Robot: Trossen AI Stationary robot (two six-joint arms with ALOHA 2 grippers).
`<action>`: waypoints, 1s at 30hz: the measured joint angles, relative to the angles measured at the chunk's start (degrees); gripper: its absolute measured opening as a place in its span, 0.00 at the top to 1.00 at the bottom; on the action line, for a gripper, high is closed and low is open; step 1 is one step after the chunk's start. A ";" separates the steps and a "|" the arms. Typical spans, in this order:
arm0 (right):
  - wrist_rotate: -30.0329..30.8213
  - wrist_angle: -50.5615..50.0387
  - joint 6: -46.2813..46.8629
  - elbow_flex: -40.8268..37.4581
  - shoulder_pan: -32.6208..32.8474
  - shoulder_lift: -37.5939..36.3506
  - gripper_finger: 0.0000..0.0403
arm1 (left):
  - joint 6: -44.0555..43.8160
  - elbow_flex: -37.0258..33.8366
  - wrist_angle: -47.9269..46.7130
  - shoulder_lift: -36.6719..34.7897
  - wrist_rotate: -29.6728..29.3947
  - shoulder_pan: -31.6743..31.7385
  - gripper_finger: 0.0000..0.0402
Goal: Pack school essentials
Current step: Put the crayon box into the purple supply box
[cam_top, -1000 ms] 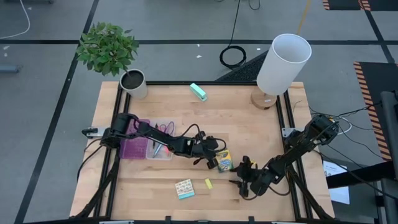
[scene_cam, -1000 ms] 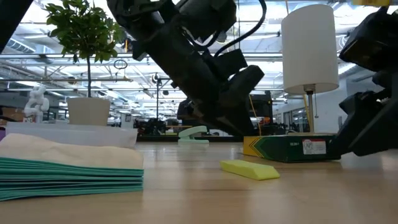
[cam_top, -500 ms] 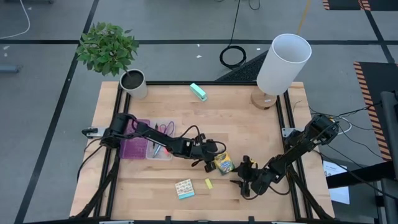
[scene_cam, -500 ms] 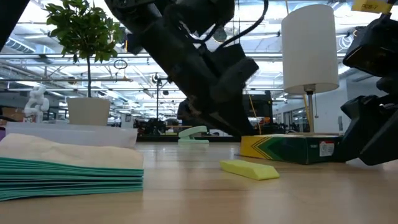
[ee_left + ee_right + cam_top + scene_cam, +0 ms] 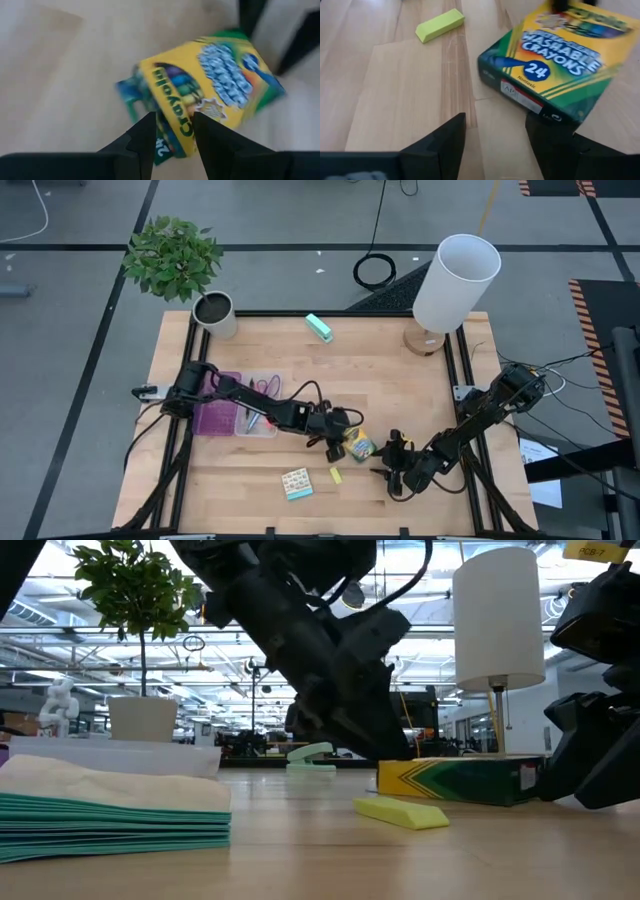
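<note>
Wooden table (image 5: 400, 395) carries crayon box (image 5: 359, 446), yellow piece (image 5: 335, 475), patterned pad (image 5: 296, 483), lamp (image 5: 452, 285).

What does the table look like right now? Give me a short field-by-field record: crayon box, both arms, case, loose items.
crayon box: yellow-green cardboard crayon box lying flat, centre-front of the wooden table
left gripper: at the box, fingers apart over its edge
right gripper: beside the box, fingers open, empty
case: purple-and-clear flat case at left edge
loose items: patterned square pad, tiny yellow piece near front edge
other: teal stapler at back
</note>
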 joint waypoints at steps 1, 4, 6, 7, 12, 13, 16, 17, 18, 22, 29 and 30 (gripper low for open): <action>0.00 -0.11 0.00 0.00 0.00 0.00 0.50 | -0.01 0.00 -0.25 -0.02 1.69 -0.07 0.67; -0.11 -0.27 -0.17 0.00 0.00 0.00 0.50 | -0.03 0.00 -1.71 -0.95 5.02 -0.56 0.67; -0.15 -0.48 -0.35 0.02 0.15 0.00 0.50 | -0.28 0.00 -2.66 -1.71 5.95 -1.19 0.67; -0.11 -0.64 -0.39 0.02 0.31 0.00 0.50 | -0.28 -0.02 -3.20 -2.23 6.14 -1.52 0.67; -0.05 -0.80 -0.90 0.02 0.76 0.00 0.50 | 1.11 0.00 -3.80 -6.06 6.11 -3.34 0.67; -0.20 -0.81 -1.07 0.02 0.92 0.00 0.50 | 1.49 0.00 -3.78 -6.69 5.87 -3.73 0.67; -0.26 -0.85 -0.79 0.02 1.43 0.00 0.46 | 1.97 0.02 -4.50 -8.35 3.65 -4.86 0.67; -0.28 -0.93 -0.34 0.04 1.53 0.00 0.43 | 2.01 0.02 -4.71 -8.85 2.92 -5.10 0.67; -0.35 -0.96 0.12 0.04 1.55 0.00 0.41 | 2.05 0.02 -5.43 -9.23 2.48 -5.37 0.67; -0.66 -1.43 1.28 0.04 1.87 -0.16 0.29 | 1.95 0.02 -7.36 -9.46 1.63 -5.79 0.67; -1.26 -4.73 3.63 -0.03 3.00 -2.96 0.12 | 0.31 -0.57 -14.36 -9.44 -4.77 -6.15 0.67; -0.63 -5.08 3.67 -0.09 3.06 -3.12 0.12 | -0.23 -1.13 -14.26 -9.45 -5.13 -6.01 0.67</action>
